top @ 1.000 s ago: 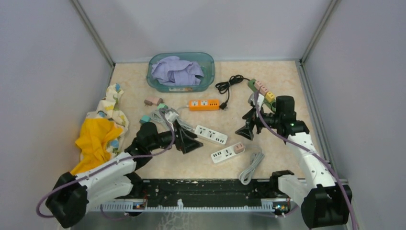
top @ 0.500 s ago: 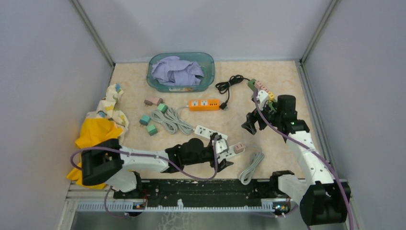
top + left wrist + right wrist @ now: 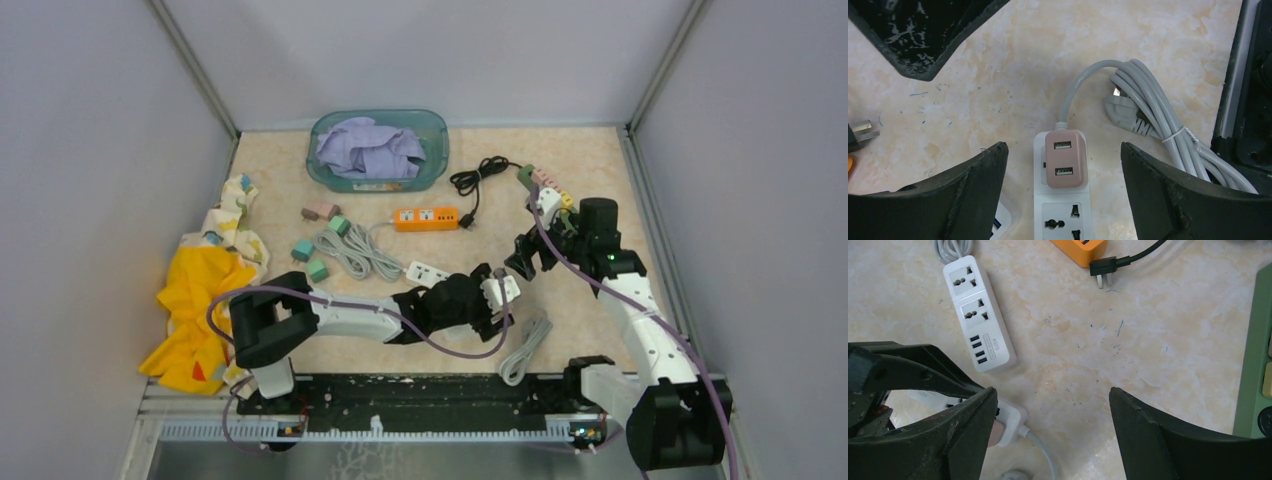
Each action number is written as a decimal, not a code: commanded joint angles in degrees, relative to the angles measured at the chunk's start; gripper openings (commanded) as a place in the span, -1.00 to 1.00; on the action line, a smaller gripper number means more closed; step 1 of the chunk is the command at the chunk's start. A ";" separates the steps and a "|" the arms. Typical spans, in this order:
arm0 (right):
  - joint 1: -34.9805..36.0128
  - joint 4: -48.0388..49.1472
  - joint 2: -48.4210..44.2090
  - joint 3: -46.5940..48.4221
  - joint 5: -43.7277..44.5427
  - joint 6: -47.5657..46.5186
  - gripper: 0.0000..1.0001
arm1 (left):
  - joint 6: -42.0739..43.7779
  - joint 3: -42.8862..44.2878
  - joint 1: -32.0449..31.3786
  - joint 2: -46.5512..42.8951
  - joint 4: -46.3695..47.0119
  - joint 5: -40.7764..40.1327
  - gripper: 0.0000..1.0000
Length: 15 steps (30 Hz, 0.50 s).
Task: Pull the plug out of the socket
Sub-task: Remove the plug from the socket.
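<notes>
1. The pink plug (image 3: pixel 1064 159) sat in the end socket of the white power strip (image 3: pixel 1063 215), at about 5 o'clock of the table's centre in the overhead view. It was fully seated, and the pull was judged not yet begun.
2. The left gripper (image 3: pixel 1063 150) stood directly over the plug with its fingers (image 3: pixel 973 190) spread wide to either side. They touched neither plug nor strip and gripped nothing.
3. The right gripper (image 3: pixel 1052 395) hung at about 1 o'clock of the left one, its fingers also wide apart and empty. The strip's end lay at 7 o'clock in the right wrist view.
4. Risk: nothing pinned the strip, so a pull on the plug would likely lift or drag the whole strip.
5. Risk: the plug is short and smooth (two USB ports on top). A shallow or off-centre closure could slip off, or pinch the strip's body along with the plug.
6. Risk: the grey cable (image 3: pixel 1148 115), coiled at 2 o'clock of the plug, lay close to the right-hand finger and could snag.
7. Not determinable:
   - The left gripper's exact height above the plug could not be told.
   - The overhead view hid the plug behind the left gripper.
   - The left wrist frame cut off the strip's lower half.
   - The left arm largely covered the plug in the right wrist view.
</notes>
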 commanded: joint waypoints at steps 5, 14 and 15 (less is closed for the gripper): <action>-0.60 2.51 -0.57 1.71 -0.99 0.57 0.64 | -2.76 8.44 0.52 5.19 -12.09 -2.39 0.50; -0.56 2.49 -0.40 1.61 -0.94 0.55 0.65 | -3.14 12.01 0.95 6.04 -16.77 0.06 -0.32; -0.60 2.48 -0.41 1.60 -0.99 0.49 0.64 | -3.03 12.10 1.02 5.95 -16.82 0.52 -0.44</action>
